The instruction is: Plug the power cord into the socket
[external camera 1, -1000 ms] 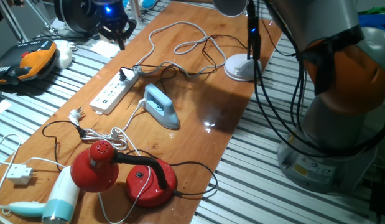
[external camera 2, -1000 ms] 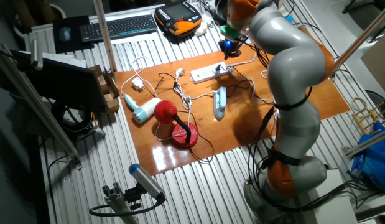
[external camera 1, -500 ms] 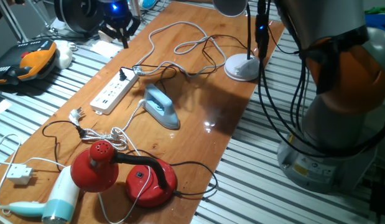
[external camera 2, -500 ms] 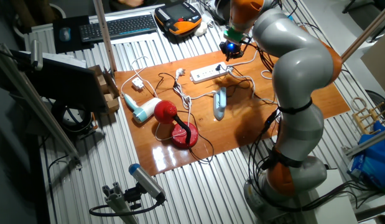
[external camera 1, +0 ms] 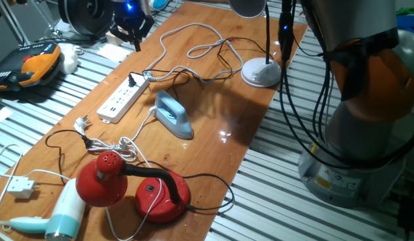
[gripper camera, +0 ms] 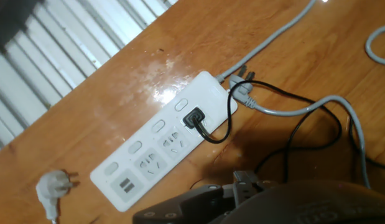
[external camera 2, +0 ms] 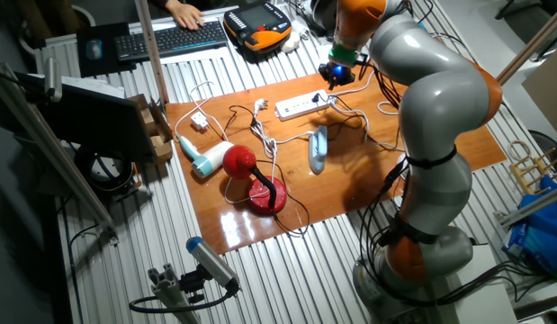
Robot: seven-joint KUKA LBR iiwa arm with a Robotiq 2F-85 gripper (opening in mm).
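The socket is a long white power strip (external camera 1: 122,101) (external camera 2: 304,105) (gripper camera: 161,144) lying on the wooden table. The power cord's small black plug (gripper camera: 193,118) (external camera 1: 133,81) sits in the outlet at the strip's end. Its thin black cord (gripper camera: 290,138) curls away across the wood. My gripper (external camera 1: 132,35) (external camera 2: 336,78) hangs above and beyond that end of the strip, well clear of the plug. Its fingers are shut and hold nothing. In the hand view only a dark part of the hand (gripper camera: 242,199) shows at the bottom edge.
A pale grey cable (gripper camera: 304,107) loops beside the strip's end. A light-blue iron (external camera 1: 173,114), a white lamp base (external camera 1: 260,72), a red lamp (external camera 1: 106,178), a hair dryer (external camera 1: 59,215) and a loose white plug (gripper camera: 51,186) also lie on the table.
My gripper has drifted up and away from the strip's end, towards the table's far edge. The black plug has stayed in its outlet.
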